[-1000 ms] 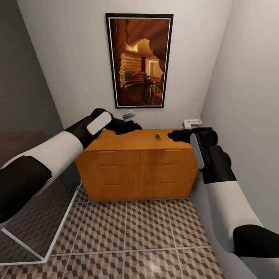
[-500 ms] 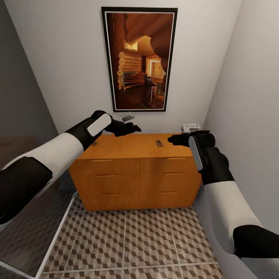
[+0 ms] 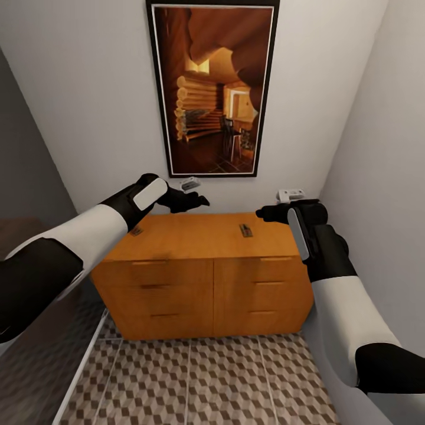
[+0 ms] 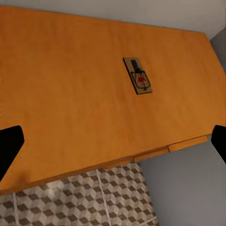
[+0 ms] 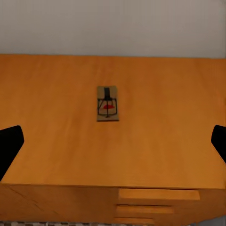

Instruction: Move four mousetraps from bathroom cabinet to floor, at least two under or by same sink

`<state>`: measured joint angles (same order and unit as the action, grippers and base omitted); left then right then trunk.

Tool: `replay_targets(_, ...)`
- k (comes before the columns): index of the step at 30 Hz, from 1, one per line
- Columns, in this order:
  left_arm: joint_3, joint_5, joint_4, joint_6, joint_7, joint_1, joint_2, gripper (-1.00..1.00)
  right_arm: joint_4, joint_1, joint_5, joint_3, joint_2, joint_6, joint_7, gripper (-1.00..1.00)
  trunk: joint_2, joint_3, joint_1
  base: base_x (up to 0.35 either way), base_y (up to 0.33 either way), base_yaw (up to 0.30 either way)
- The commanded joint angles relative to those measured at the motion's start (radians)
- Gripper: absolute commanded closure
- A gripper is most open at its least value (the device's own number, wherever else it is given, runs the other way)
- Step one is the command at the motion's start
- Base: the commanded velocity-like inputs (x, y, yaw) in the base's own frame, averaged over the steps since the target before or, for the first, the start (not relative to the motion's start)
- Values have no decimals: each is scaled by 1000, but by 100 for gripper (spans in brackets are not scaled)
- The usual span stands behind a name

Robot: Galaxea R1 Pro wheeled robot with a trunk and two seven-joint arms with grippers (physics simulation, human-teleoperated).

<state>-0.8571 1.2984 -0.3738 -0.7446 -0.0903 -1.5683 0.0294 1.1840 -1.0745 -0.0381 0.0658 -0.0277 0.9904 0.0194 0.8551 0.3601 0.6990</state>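
The orange-brown cabinet (image 3: 195, 243) stands against the back wall, its drawers shut. One mousetrap (image 3: 245, 230) lies flat on its top toward the right, and a second (image 3: 137, 231) lies near the top's left edge, beside my left forearm. My left gripper (image 3: 195, 202) hovers open above the back left of the top. The right gripper (image 3: 264, 213) hovers open just right of the first trap. Both wrist views look down on a trap (image 4: 139, 82) (image 5: 108, 103) on the wood between wide-spread fingertips (image 4: 9, 146) (image 5: 9, 143). Cube-patterned floor (image 3: 195, 378) lies in front.
A tall framed picture (image 3: 212, 88) hangs above the cabinet. Two small white fittings (image 3: 190, 185) (image 3: 291, 193) sit on my wrists. The right wall (image 3: 378, 177) is close beside my right arm. A glossy panel (image 3: 35, 354) borders the floor at the left.
The head camera has come closer and looks more steeply down at the cabinet, which now appears larger and lower. The left trap has come into view. Both grippers stay open.
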Motion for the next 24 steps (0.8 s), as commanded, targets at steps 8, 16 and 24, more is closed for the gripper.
replay_targets(8, -4, 11, 4, 0, -9, -1, 1, -100, -2, 2, -6, 0, 0, 4, 3, -100, 1, 1, 1, 340, 0, 0)
replay_targets(16, -5, 10, 21, 2, -10, 5, -2, -100, -12, 5, -8, 0, -1, 4, 2, -100, 1, 1, 1, 340, 0, 0)
replay_targets(24, -8, 9, 90, 3, -11, 11, -1, -100, -92, 11, -8, 0, -6, 2, -1, -100, 1, 1, 1, 340, 0, 0)
